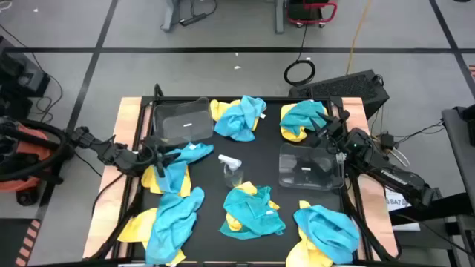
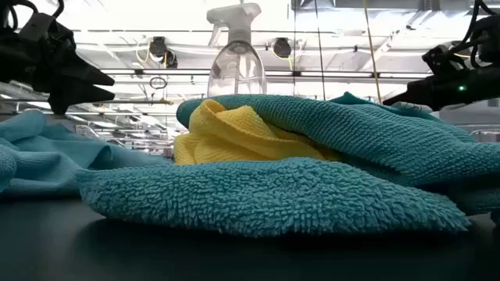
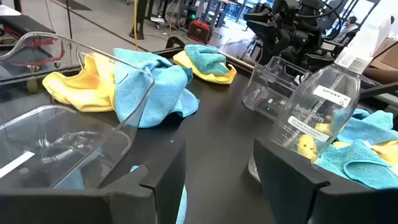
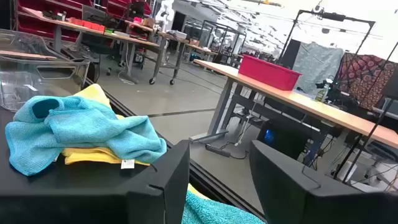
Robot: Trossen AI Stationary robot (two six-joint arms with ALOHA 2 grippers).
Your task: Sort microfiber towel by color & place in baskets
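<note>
Turquoise and yellow microfiber towels (image 1: 252, 211) lie in loose mixed heaps all over the black table (image 1: 260, 159), none of them in a bin yet. So the sort has barely started, if at all.

The heap that matters most, I'd say, is the far-right heap (image 1: 300, 117), turquoise on top with yellow showing at its edge. The right gripper (image 1: 320, 127) hangs just at its outer side. Its fingers stand apart with nothing between them, and in its own wrist view a fold of turquoise cloth (image 4: 214, 211) lies directly below the gap. The towel therefore lies straight down from that hand, not off to a side. The crumpled heap shows no clear long axis.

The right basket (image 1: 310, 176) sits empty just beside this heap, toward the near edge and close under the same arm, so the carry would be short.

On the other side, the left gripper (image 1: 162, 154), also spread and empty, hovers by the left heap (image 1: 177, 172). The left basket (image 1: 182, 122) lies just beyond it toward the far edge.

A clear spray bottle (image 1: 231, 169) stands mid-table between the two arms, well clear of either reach. Each arm is nearer its own heap, and the right looks better lined up.
</note>
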